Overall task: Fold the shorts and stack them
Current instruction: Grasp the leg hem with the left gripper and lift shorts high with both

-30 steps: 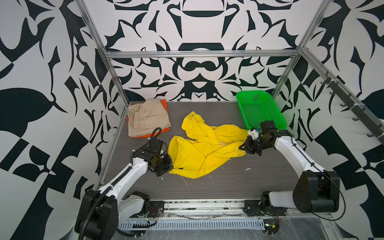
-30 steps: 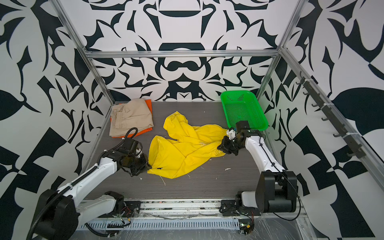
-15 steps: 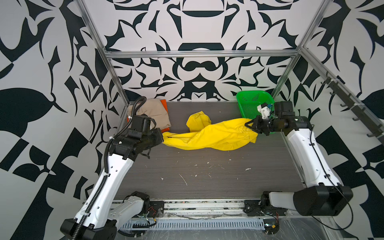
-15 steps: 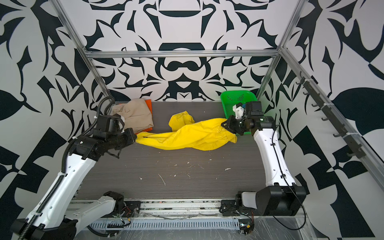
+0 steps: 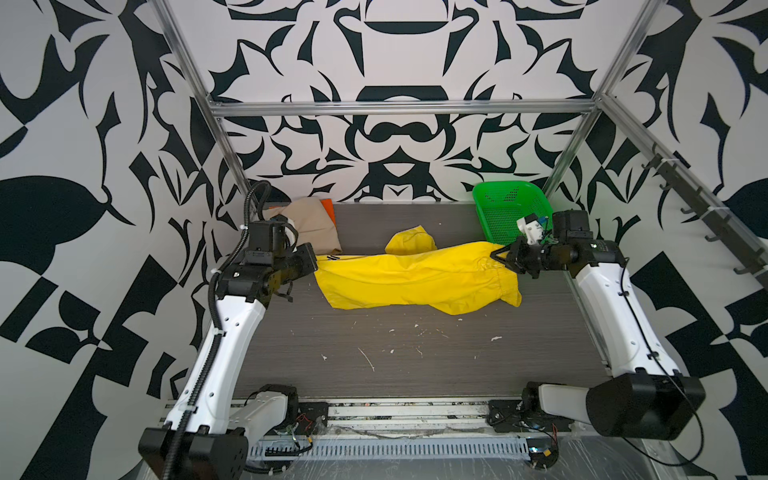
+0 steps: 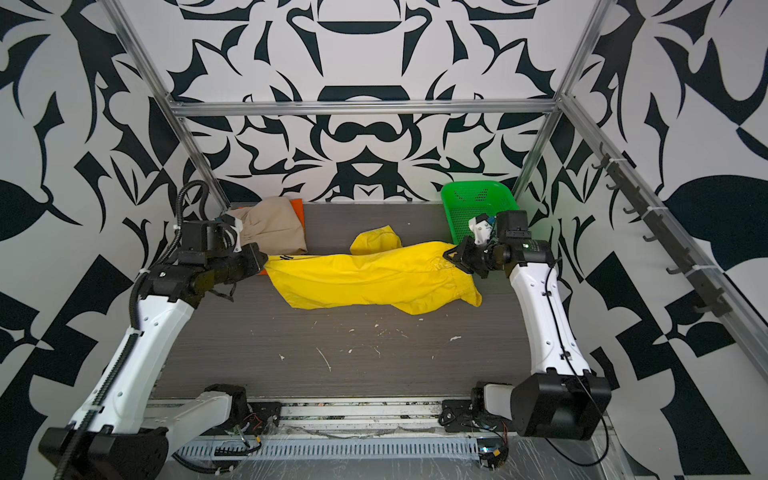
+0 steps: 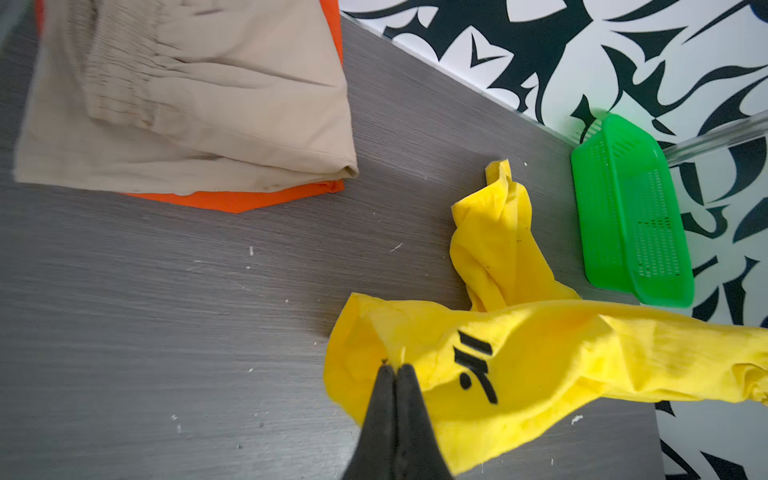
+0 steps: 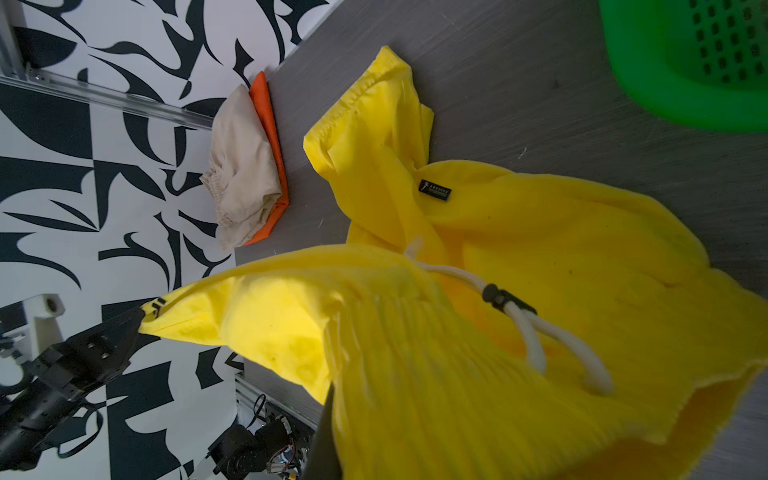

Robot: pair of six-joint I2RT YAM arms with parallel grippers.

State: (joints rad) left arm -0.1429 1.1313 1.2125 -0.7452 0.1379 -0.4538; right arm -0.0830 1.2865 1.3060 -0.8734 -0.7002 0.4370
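Well: left claw point(image 5: 314, 266), right claw point(image 5: 496, 254) pinch yellow shorts point(image 5: 415, 278); green basket point(image 5: 500, 198) empty.

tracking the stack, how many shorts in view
3. Yellow shorts held mid-table between left claw and right claw; beige shorts folded back left; orange shorts beneath them, only an edge showing.

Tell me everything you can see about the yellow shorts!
The yellow shorts are bright, thin, soft-looking cloth with a gathered elastic waist, a white drawstring with a black toggle, a small black label and black stripes printed near one hem. They hang stretched sideways between the left end effector, shut on a hem corner, and the right end effector, shut on the waist. The middle sags, and one crumpled leg trails onto the grey table.
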